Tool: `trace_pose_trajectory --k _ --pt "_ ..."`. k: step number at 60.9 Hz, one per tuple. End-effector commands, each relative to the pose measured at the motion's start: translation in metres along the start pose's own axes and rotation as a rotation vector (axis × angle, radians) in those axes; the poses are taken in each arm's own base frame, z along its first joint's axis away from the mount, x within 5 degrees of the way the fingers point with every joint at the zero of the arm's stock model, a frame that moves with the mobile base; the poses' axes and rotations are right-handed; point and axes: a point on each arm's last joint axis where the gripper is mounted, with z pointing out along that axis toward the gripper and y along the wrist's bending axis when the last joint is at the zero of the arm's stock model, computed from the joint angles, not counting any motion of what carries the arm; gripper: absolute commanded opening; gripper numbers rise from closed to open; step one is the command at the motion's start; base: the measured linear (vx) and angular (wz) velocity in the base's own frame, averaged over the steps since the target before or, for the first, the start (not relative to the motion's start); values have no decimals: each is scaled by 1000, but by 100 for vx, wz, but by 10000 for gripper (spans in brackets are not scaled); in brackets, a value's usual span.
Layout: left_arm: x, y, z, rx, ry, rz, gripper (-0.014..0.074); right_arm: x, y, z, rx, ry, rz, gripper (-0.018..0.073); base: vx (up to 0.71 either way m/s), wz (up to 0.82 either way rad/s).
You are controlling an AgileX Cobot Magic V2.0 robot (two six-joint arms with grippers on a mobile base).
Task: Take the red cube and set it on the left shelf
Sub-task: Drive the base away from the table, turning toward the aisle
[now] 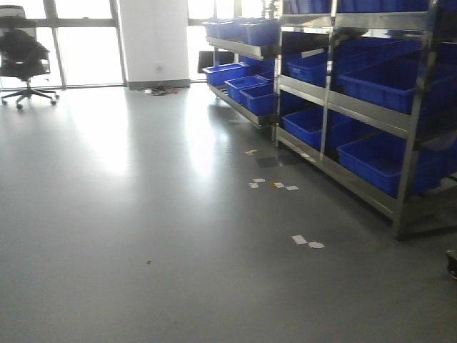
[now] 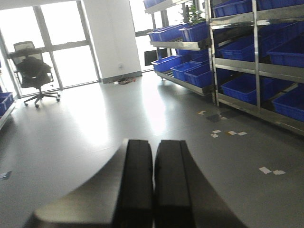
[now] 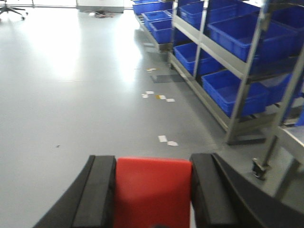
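Red cube (image 3: 153,192), smooth, flat-faced, clamped between right gripper (image 3: 153,197) black pads.

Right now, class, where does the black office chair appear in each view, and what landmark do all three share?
Front view: office chair at the upper left.
Left wrist view: near the left edge, above the middle.
Right wrist view: only its wheeled base, in the top-left corner.
Shared landmark: the right shelf, on the right in all three.

Grey floor (image 1: 143,236) with scattered paper scraps (image 1: 298,239)
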Motion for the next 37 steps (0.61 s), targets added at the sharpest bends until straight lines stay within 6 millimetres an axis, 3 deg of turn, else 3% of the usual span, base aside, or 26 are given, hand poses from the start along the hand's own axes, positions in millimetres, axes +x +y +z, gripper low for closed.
trace_pose_trajectory --k 1,37 --pt "0 0 1 -10 -60 -4 106 -17 -1 -2 11 -111 -18 60 -16 15" --pt "0 0 1 -10 -60 -4 106 -17 -1 -2 11 -111 -18 60 -12 47"
